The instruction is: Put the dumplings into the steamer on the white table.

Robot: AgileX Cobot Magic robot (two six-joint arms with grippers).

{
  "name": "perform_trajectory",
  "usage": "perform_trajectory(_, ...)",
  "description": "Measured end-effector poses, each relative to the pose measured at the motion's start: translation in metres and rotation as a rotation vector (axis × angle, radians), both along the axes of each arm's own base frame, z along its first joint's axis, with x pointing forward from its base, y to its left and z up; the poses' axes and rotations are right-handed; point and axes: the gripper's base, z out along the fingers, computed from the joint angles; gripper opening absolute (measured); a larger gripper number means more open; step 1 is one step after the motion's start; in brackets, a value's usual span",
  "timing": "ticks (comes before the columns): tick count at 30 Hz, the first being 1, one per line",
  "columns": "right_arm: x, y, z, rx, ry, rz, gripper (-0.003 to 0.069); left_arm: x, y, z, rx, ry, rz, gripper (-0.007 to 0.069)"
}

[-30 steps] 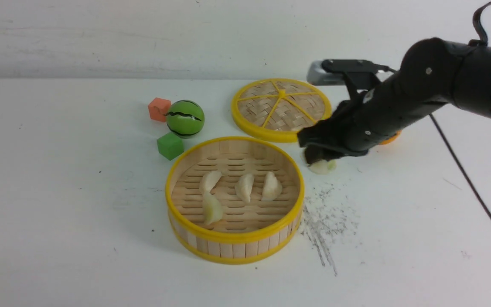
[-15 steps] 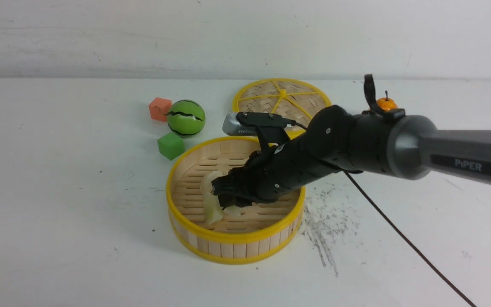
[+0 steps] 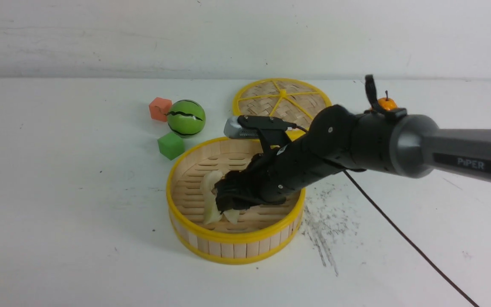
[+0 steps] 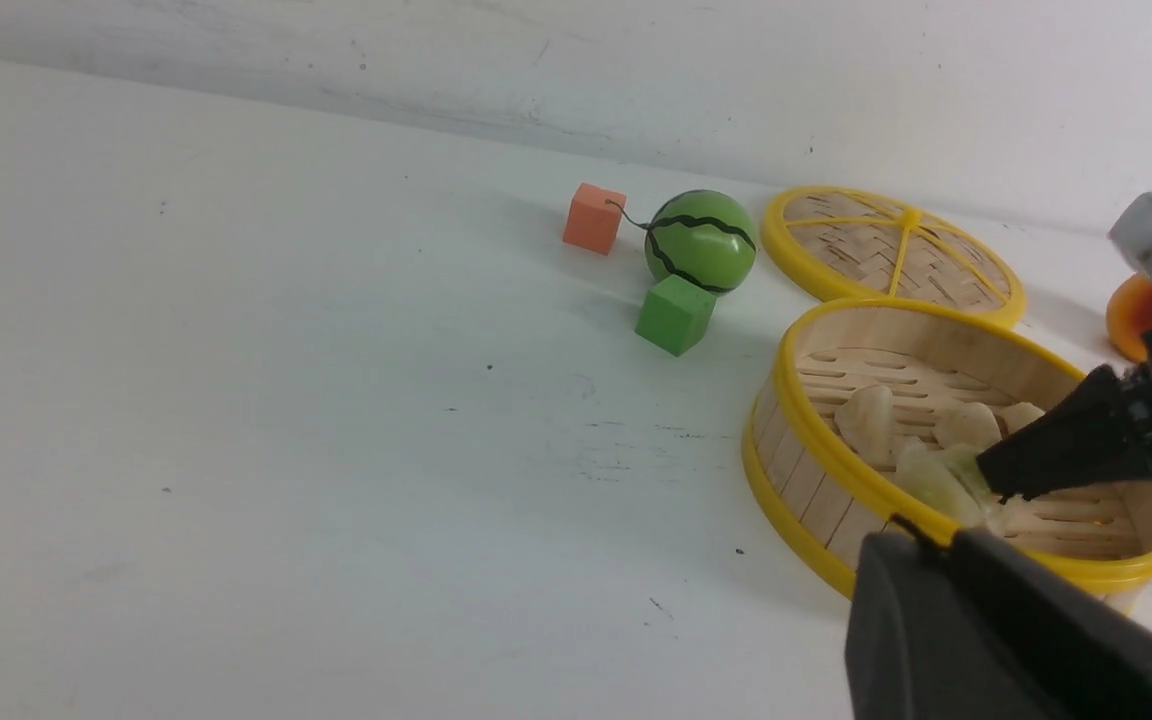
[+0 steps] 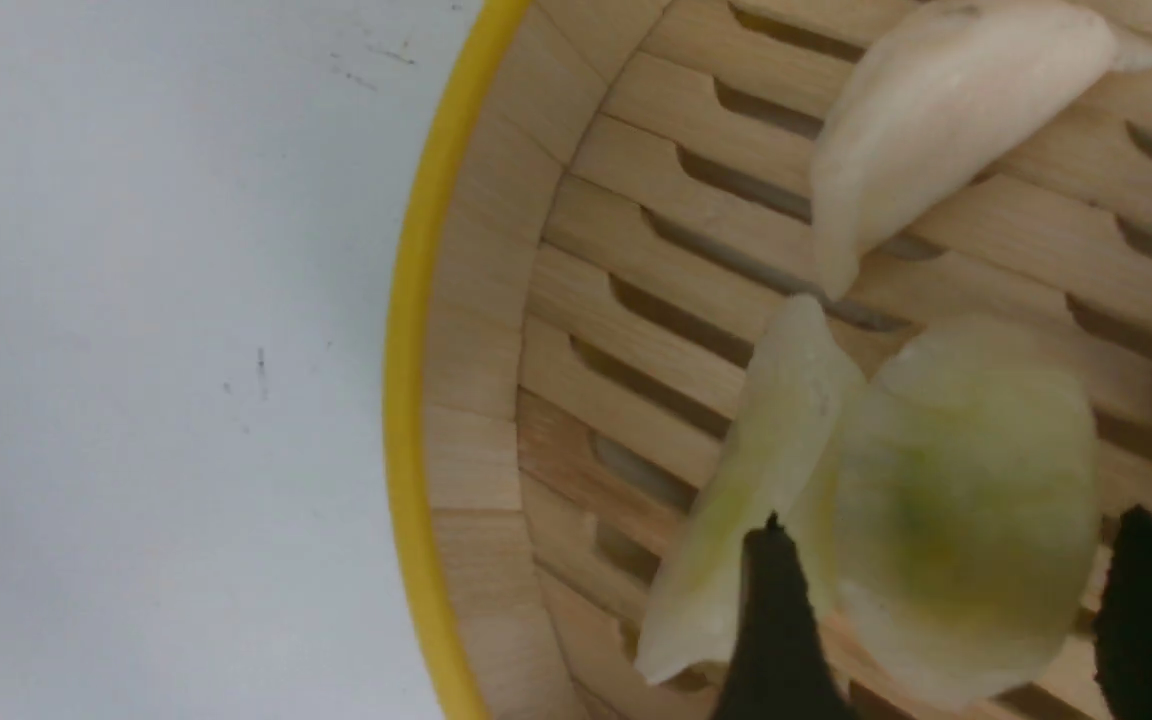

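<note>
While the right gripper [image 5: 954, 525] hangs in the round bamboo steamer [image 3: 237, 236], we note its jaws spread around 1 green-tinged crescent dumpling [image 5: 976, 470]; left gripper [image 4: 936, 545] pressed together.

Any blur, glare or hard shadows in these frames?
Front view: even light, no glare, soft shadow left of the steamer, all sharp. Left wrist view: scene sharp, left claw a dark, soft-edged mass up close. Right wrist view: green-tinged dumpling at the right claw is smeared; slats crisp.
</note>
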Motion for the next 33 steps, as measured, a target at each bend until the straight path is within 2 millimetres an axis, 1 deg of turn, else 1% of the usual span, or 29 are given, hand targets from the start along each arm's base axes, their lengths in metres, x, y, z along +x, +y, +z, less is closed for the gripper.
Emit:
perform_trajectory(1, 0.002, -0.005, 0.007, 0.008, -0.011, -0.01, 0.0435, 0.0, 0.0, 0.0, 0.0, 0.0, 0.0, 0.0039)
perform_trajectory(2, 0.003, -0.013, 0.021, 0.022, -0.036, -0.025, 0.0437, 0.0, 0.0, 0.0, 0.0, 0.0, 0.0, 0.0039)
perform_trajectory(5, 0.012, -0.048, 0.057, 0.059, -0.114, -0.109, 0.044, 0.0, 0.0, 0.0, 0.0, 0.0, 0.0, 0.0039)
perform_trajectory(7, 0.017, -0.067, 0.068, 0.069, -0.142, -0.156, 0.044, 0.0, 0.0, 0.0, 0.0, 0.0, 0.0, 0.0039)
perform_trajectory(8, 0.024, -0.085, 0.072, 0.071, -0.154, -0.204, 0.044, 0.0, 0.0, 0.0, 0.0, 0.0, 0.0, 0.0039)
perform_trajectory(9, 0.032, -0.101, 0.07, 0.073, -0.145, -0.256, 0.044, 0.0, 0.0, 0.0, 0.001, 0.0, 0.0, 0.004)
perform_trajectory(11, 0.04, -0.113, 0.058, 0.066, -0.115, -0.301, 0.044, 0.0, 0.0, 0.0, 0.001, 0.0, 0.0, 0.0042)
perform_trajectory(13, 0.051, -0.127, 0.039, 0.035, -0.083, -0.333, 0.044, 0.0, 0.0, 0.0, 0.001, 0.0, 0.001, 0.0045)
perform_trajectory(14, 0.053, -0.128, 0.031, 0.022, -0.07, -0.336, 0.044, 0.0, 0.0, 0.0, 0.002, -0.001, 0.001, 0.0046)
perform_trajectory(16, 0.063, -0.137, 0.003, -0.003, -0.021, -0.371, 0.044, 0.0, 0.0, 0.0, 0.003, -0.001, 0.002, 0.0048)
perform_trajectory(19, 0.073, -0.141, -0.026, -0.01, 0.004, -0.446, 0.044, 0.0, 0.0, 0.0, 0.003, 0.0, 0.002, 0.0049)
perform_trajectory(25, 0.088, -0.148, -0.05, -0.028, -0.07, -0.553, 0.044, 0.0, 0.0, 0.0, 0.003, 0.0, 0.003, 0.0049)
perform_trajectory(27, 0.09, -0.15, -0.055, -0.029, -0.08, -0.574, 0.044, 0.0, 0.0, 0.0, 0.003, 0.0, 0.003, 0.0051)
perform_trajectory(33, 0.095, -0.147, -0.058, -0.024, -0.095, -0.585, 0.0442, 0.0, 0.0, 0.0, 0.006, -0.002, 0.004, 0.0056)
